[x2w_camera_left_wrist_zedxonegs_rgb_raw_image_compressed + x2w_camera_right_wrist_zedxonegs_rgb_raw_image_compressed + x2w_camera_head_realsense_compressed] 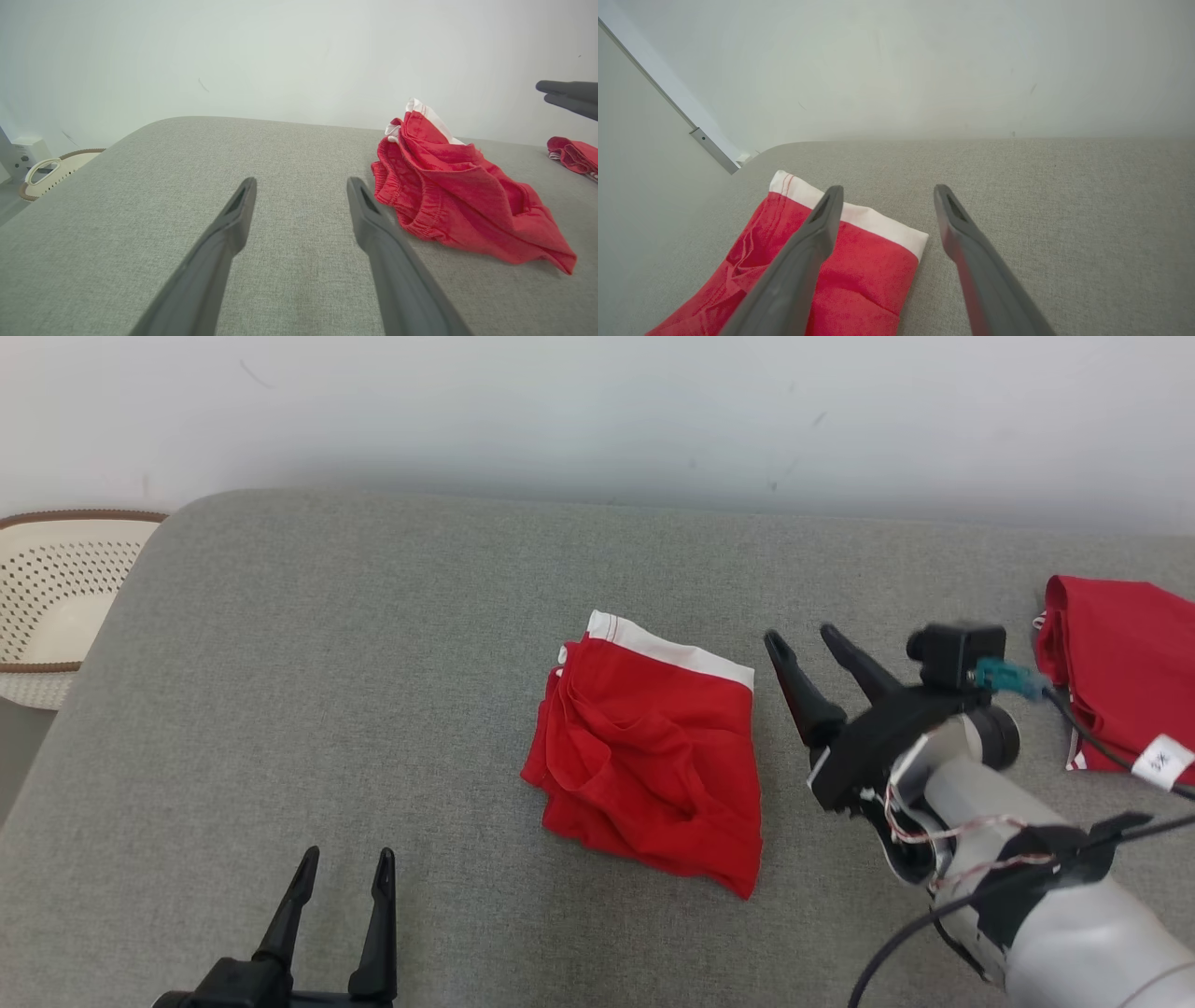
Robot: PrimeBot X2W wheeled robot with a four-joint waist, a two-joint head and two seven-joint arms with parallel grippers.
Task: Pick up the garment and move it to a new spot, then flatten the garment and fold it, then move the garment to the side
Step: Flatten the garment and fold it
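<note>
The garment (649,756) is a pair of red shorts with a white leg hem, lying folded and somewhat rumpled in the middle of the grey cushioned surface (373,644). My right gripper (803,642) hovers open just to the right of it, holding nothing. From the right wrist, the garment (859,275) lies under and left of the open right gripper (887,193). At the lower left my left gripper (347,859) stands open and empty, well short of the cloth. Seen from the left wrist, the garment (458,196) is to the right of the left gripper (301,184).
A second red garment (1116,663) lies at the surface's right edge; it also shows in the left wrist view (574,156). A perforated cream basket (56,602) sits off the left end. A pale wall (597,411) runs behind.
</note>
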